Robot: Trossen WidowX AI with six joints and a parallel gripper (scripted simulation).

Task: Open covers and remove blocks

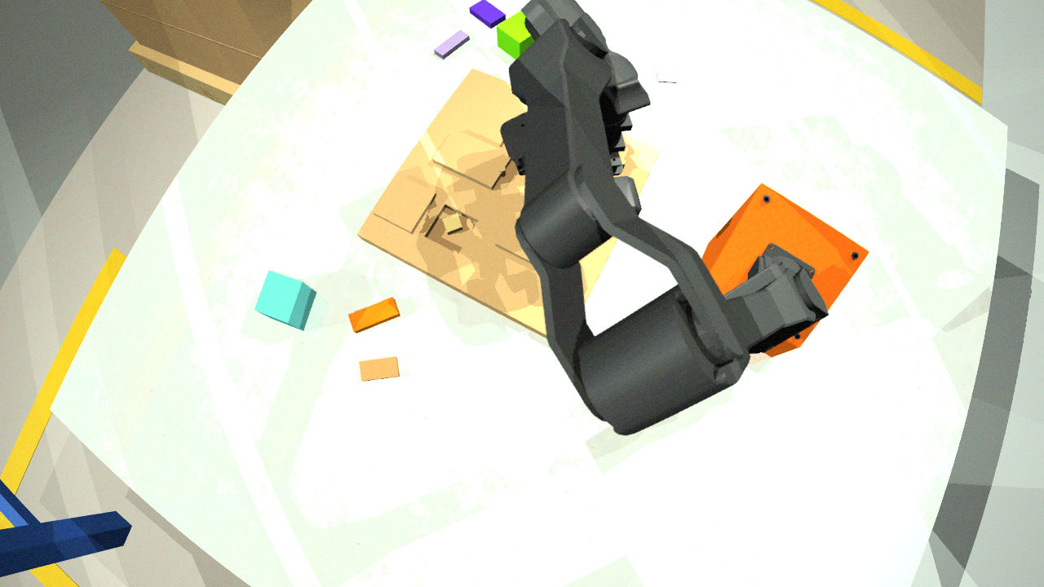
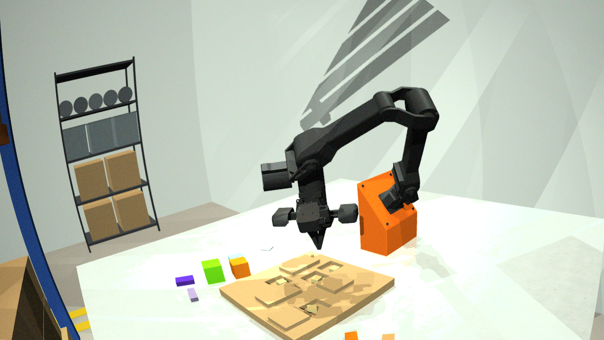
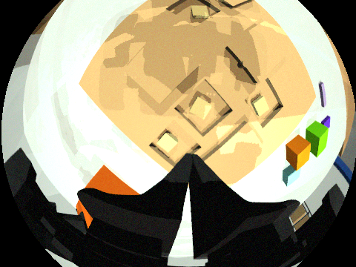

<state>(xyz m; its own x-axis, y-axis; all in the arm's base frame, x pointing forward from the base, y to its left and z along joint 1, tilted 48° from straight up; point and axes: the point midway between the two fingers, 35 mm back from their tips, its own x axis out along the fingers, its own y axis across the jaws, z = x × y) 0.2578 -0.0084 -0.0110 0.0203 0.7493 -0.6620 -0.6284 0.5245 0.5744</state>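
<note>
Your gripper [image 2: 319, 246] [image 3: 190, 159] is pressed together on nothing, above the puzzle board [image 1: 471, 90] [image 2: 238, 291] [image 3: 94, 83]. In the top view, the board lies inward from the upper-left edge of your bench [image 1: 438, 467] [image 2: 464, 236] [image 3: 48, 93], and a teal cube [image 1: 280, 297] sits nearer the left corner. You see four pale blocks [image 1: 452, 222] [image 2: 312, 308] [image 3: 200, 107] in uncovered wells.

The arm arches forward from its base, its closed, empty jaws [image 2: 319, 247] pointing straight down.
</note>
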